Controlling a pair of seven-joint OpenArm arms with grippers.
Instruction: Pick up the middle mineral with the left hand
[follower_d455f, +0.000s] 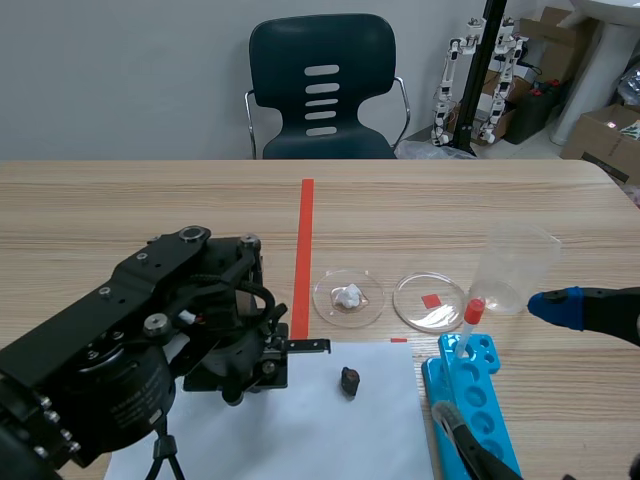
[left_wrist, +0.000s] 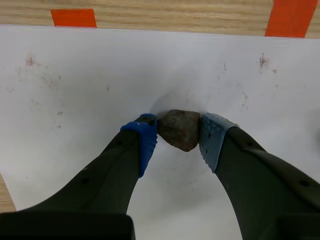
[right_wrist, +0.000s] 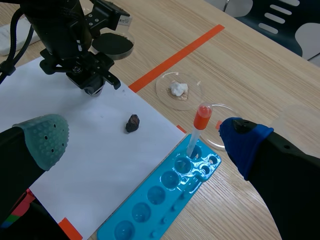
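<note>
The left gripper (left_wrist: 180, 137) has its fingers closed on a brownish stone (left_wrist: 179, 129), one pad each side, over the white paper (left_wrist: 100, 75). Only the pad tips hold it and the stone is lumpy, so it could well twist or slip out on lifting. Whether it touches the paper is unclear. In the scene view the left arm (follower_d455f: 130, 340) hides the grip; with a dark stone (follower_d455f: 349, 381) lying further right, which one is the middle is hard to say. The right gripper (right_wrist: 145, 141) stands wide open, empty
</note>
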